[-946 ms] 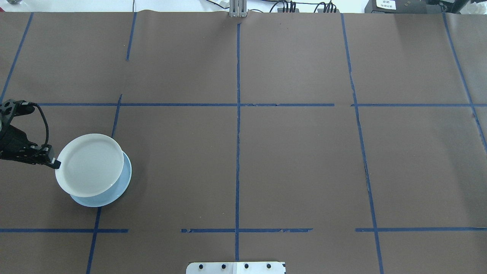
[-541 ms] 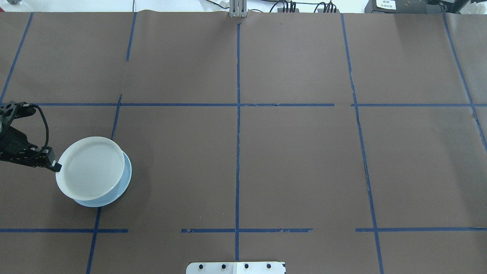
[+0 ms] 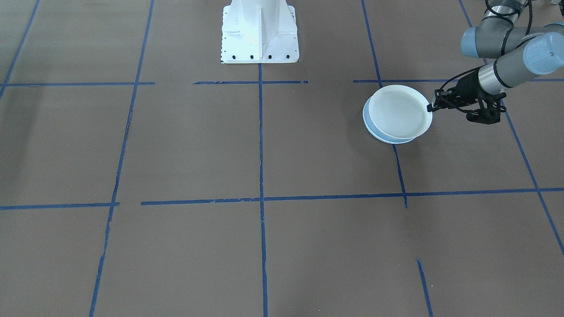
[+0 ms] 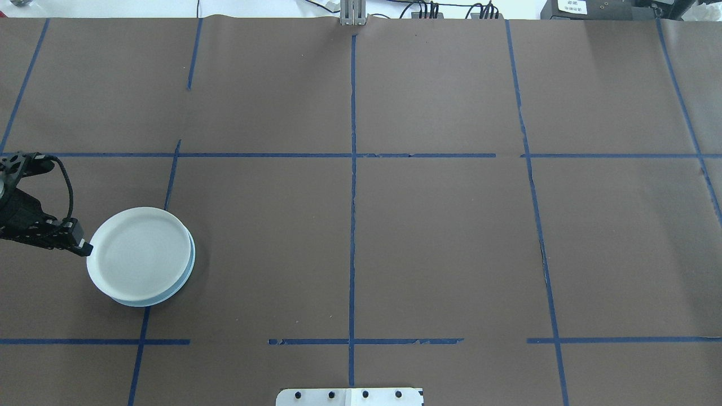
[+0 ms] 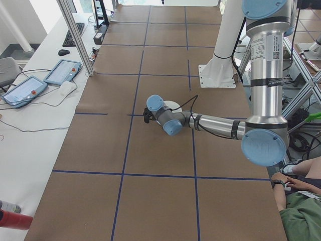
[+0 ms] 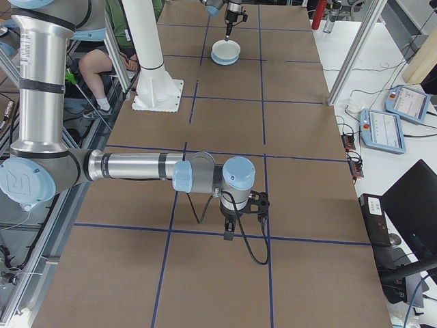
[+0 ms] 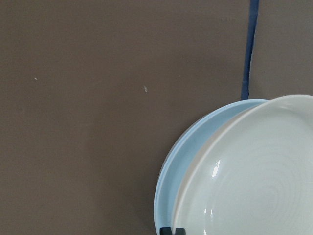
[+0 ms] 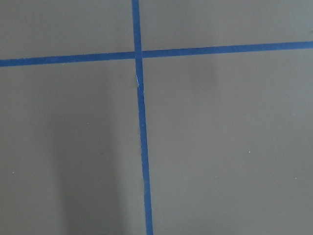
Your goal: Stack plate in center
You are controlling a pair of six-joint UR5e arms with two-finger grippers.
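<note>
Overhead view, left to right. Left gripper [image 4: 84, 248] sits at the left edge of the worktop [image 4: 440, 237], clamped on the left rim of the pale ringed plate [image 4: 138, 256]. That plate sits over the light-blue plate [image 4: 189, 270], offset slightly toward the far left; a blue crescent shows along its right and near sides. Wrist cam shows the pale plate's rim raised above the blue rim on one side, so it looks tilted; cannot tell if it rests fully on the blue plate. Both plates are in the left part of the worktop, toward the near edge, over a blue tape line [image 4: 138, 361] that runs to that edge.

Centre and right of the worktop: brown paper with the blue tape grid.

Right gripper [image 6: 231, 234] shows only in the exterior right view, pointing down from high above the paper, well apart from the plates. Cannot tell if its jaws are apart or together.
</note>
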